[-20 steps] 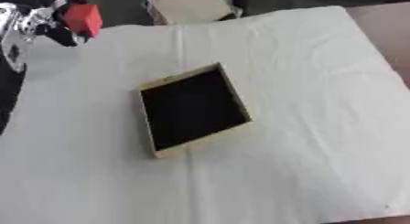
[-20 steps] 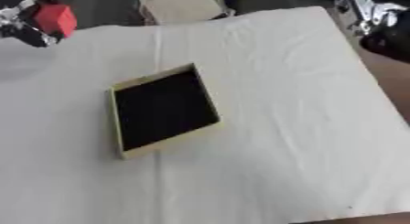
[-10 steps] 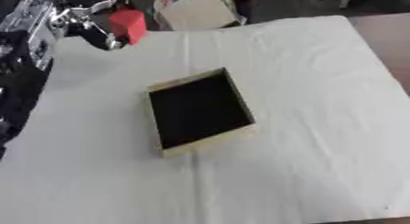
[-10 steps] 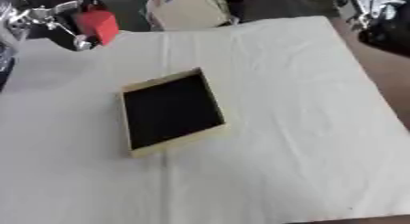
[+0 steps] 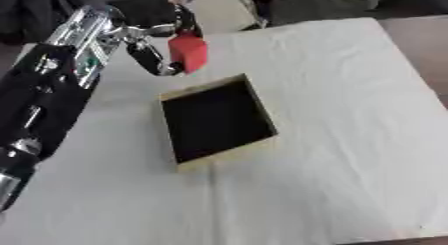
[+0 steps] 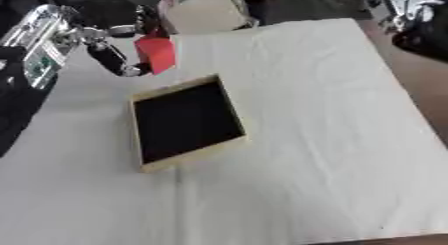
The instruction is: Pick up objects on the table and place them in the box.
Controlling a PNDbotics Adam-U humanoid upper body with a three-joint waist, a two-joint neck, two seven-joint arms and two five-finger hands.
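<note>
A red block (image 5: 189, 52) hangs in the air just beyond the far left corner of the box, held by my left hand (image 5: 156, 41), whose fingers and thumb curl around it. The box (image 5: 216, 120) is a shallow tray with a pale wooden rim and a black inside, lying askew in the middle of the white cloth; nothing shows inside it. My right arm (image 6: 418, 20) shows only at the upper right edge in the right eye view, above the table's corner; its hand is blurred and partly cut off.
A white cloth (image 5: 332, 139) covers the table. A beige flat thing (image 6: 206, 13) lies beyond the far edge. Brown bare table (image 5: 429, 44) shows at the right. My black left arm (image 5: 44, 99) crosses the left side.
My left hand has carried the red block rightward and nearer, from the far left corner toward the box's far left corner. The picture has also shifted, so the camera moved.
</note>
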